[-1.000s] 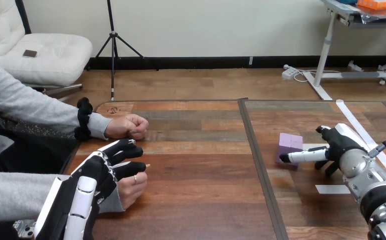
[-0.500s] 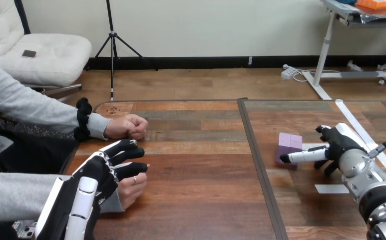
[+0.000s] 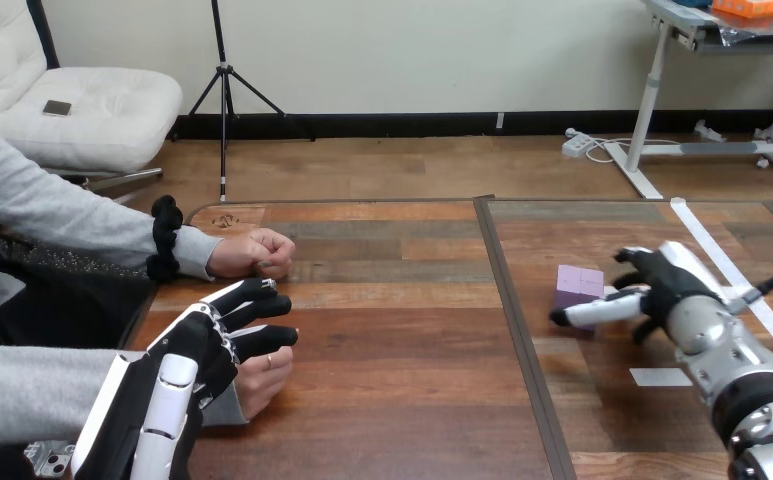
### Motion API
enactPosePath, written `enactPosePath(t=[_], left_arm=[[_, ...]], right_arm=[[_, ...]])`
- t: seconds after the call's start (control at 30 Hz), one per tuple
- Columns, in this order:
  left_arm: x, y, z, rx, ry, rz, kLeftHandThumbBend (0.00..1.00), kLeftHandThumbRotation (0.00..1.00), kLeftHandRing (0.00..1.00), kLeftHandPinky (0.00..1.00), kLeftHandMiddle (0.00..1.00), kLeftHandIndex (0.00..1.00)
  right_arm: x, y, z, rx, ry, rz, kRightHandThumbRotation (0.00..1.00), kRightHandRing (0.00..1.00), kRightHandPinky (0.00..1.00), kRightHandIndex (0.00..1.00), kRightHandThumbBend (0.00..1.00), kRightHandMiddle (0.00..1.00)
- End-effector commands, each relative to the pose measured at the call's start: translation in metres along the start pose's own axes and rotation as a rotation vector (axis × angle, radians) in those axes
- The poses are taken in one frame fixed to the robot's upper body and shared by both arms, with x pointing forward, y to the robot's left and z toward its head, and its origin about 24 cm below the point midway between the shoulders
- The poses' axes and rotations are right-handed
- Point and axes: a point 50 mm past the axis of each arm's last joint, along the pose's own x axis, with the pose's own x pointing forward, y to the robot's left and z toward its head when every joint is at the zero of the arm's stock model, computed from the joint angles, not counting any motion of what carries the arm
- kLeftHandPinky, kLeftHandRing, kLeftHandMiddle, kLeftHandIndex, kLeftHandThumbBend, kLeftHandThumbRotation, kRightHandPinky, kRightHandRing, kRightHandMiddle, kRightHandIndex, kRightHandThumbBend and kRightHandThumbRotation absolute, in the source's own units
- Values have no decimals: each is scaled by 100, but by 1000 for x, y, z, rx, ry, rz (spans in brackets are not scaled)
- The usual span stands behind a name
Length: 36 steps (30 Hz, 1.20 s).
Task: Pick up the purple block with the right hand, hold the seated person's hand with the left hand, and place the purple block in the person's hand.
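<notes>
Right side of tabletop (image 3: 392, 330): my right hand (image 3: 667, 287) brackets block (image 3: 579, 283), fingers (image 3: 602, 308) unclenched; left hand (image 3: 197, 345) flat over person's near hand (image 3: 262, 378). Next: clench, lift.

Taken from the robot's head, high above the near side of the brown wooden plank desk (image 3: 392, 340). Faces forward and down across the desk top, toward its far edge. Stands rather near: cuts the desk at the bottom edge and takes in the black-and-white left robot hand (image 3: 190, 348) low at the left and the right robot hand (image 3: 674, 285) at the right.
</notes>
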Motion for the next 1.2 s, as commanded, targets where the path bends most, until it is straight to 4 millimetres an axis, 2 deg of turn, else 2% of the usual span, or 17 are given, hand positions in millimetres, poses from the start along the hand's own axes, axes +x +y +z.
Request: enactPosePath(t=[0.0, 0.27, 0.47, 0.6, 0.87, 0.93, 1.17], left_arm=[[12, 3, 11, 5, -75, -9, 55, 100, 70, 77, 76, 76], [11, 3, 11, 13, -70, -6, 54, 100, 69, 77, 76, 76], [12, 3, 11, 4, -73, -12, 55, 100, 68, 78, 76, 75], [12, 4, 11, 3, -72, -13, 54, 100, 68, 78, 75, 75], [12, 4, 10, 6, -77, -10, 54, 100, 68, 78, 75, 75], [12, 4, 10, 6, -79, -9, 54, 100, 68, 78, 75, 75], [13, 3, 10, 5, -76, -14, 54, 100, 67, 78, 74, 74]], right_arm=[[1, -2, 38, 14, -111, 3, 22, 90, 72, 92, 100, 95], [0, 0, 45, 2, -132, -6, 21, 92, 75, 92, 100, 97], [0, 1, 49, 23, -138, -6, 20, 90, 70, 91, 100, 95], [0, 1, 51, 17, -138, -11, 20, 83, 58, 92, 100, 89], [0, 0, 56, 17, -142, -12, 21, 77, 51, 92, 100, 85], [0, 0, 57, 12, -142, -14, 21, 80, 50, 92, 100, 87], [0, -3, 61, 5, -153, -13, 20, 89, 59, 93, 100, 94]])
